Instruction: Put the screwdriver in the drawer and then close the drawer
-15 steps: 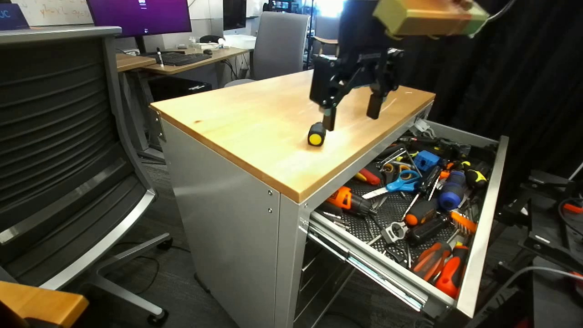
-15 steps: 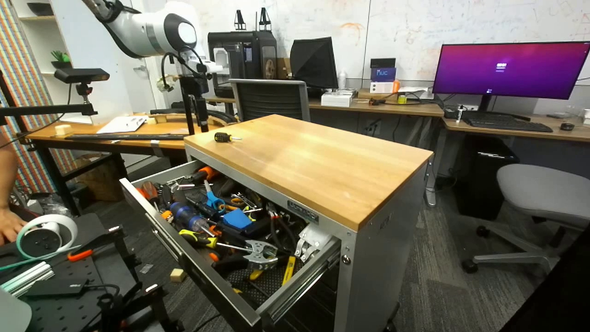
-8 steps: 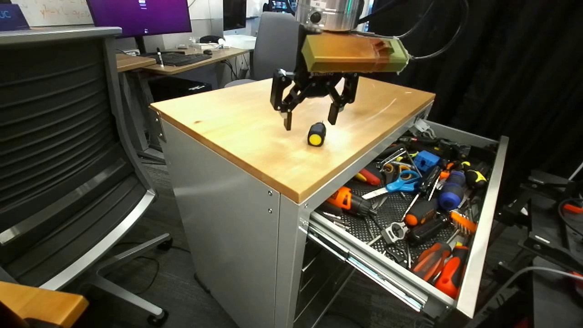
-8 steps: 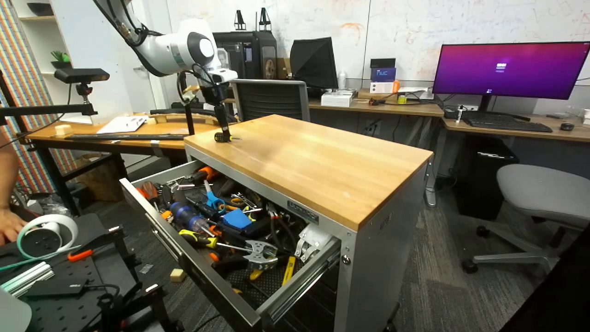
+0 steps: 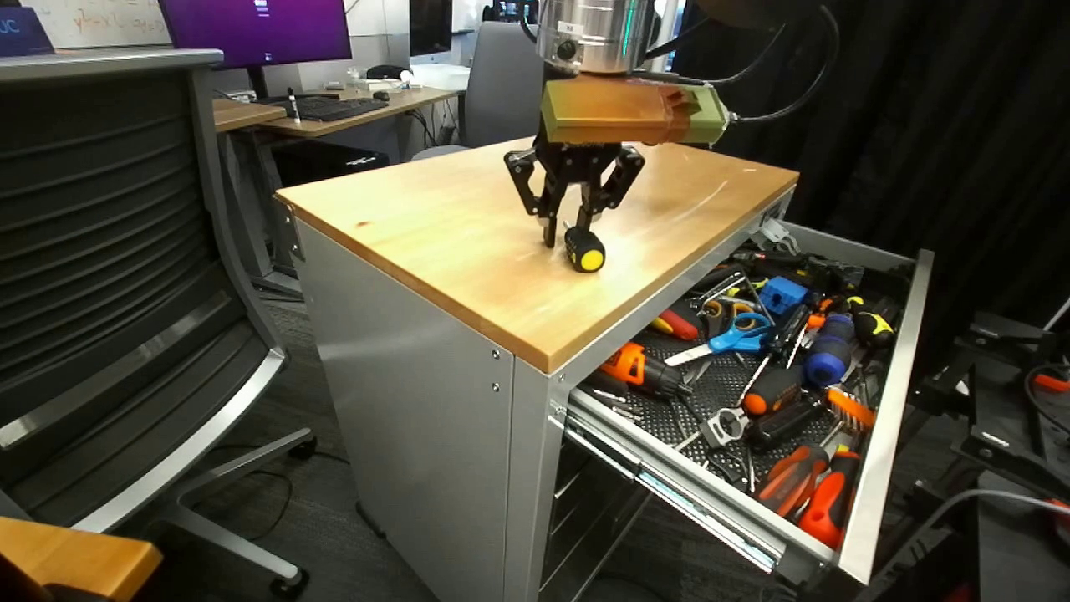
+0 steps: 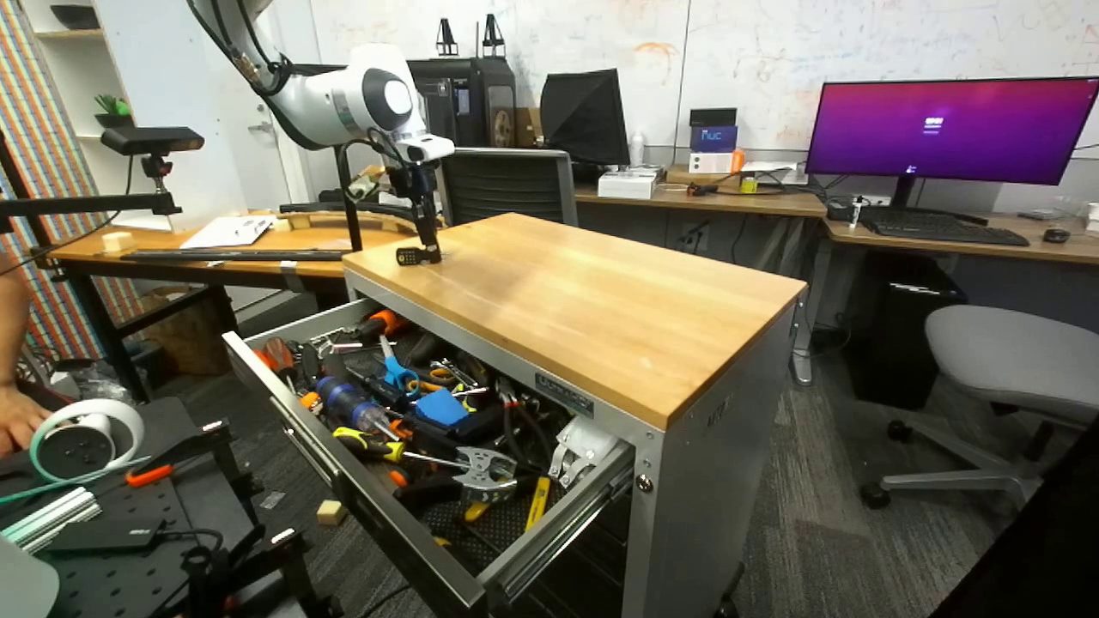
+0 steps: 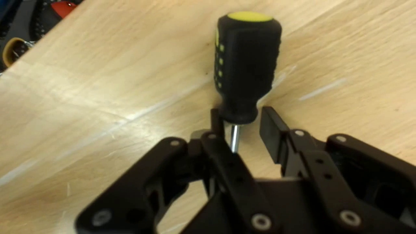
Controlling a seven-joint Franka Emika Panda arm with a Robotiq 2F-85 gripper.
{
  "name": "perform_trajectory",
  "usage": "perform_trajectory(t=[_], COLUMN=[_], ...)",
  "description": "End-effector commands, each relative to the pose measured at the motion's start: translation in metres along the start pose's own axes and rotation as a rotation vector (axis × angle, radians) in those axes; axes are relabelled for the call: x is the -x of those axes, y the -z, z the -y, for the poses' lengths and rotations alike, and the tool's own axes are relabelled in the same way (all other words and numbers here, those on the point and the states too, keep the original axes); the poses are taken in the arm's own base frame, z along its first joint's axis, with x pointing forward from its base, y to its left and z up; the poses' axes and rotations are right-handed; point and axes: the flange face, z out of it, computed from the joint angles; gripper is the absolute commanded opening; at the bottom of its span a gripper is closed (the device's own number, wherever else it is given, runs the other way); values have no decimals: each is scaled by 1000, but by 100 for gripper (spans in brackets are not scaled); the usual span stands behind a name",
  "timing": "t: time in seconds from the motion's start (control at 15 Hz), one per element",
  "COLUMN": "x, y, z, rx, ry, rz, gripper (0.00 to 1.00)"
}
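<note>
Screwdriver (image 7: 247, 65), stubby, one: on the cabinet top (image 6: 584, 292), turned slightly askew as I narrowed the gripper (image 7: 243, 123), now astride its neck, unclenched, so the drawer (image 5: 891, 401) must, I judge, await a firm hold.

1. Gripper (image 7: 243, 127): black, with silvery screws.
2. Screwdriver (image 7: 249, 60), at the gripper's tips: black handle, yellow end, yellow spots down one side, silvery shaft.
3. Box (image 5: 623, 117), higher than the gripper's tips: orange and yellow-green.
4. Wooden top (image 5: 426, 221), under the gripper: honey-coloured with whitish streaks.
5. Drawer (image 5: 888, 418), lower than the gripper: light grey, dotted black liner (image 5: 710, 386).
</note>
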Motion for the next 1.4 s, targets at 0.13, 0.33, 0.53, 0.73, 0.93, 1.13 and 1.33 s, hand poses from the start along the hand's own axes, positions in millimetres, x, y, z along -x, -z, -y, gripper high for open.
perform_trajectory(t=[0.13,0.33,0.53,0.73,0.93,1.13,1.33], x=[29,53,72,80,81,84,109], y=[12,12,10,1,1,2,-17], z=[-21,-43,-71,-93,-105,-118,-140], rx=[97,164,234,265,248,226,216], ry=[149,252,307,315,323,352,364], rz=[172,277,345,350,286,290,464], gripper=[1,1,2,2,40,63,87])
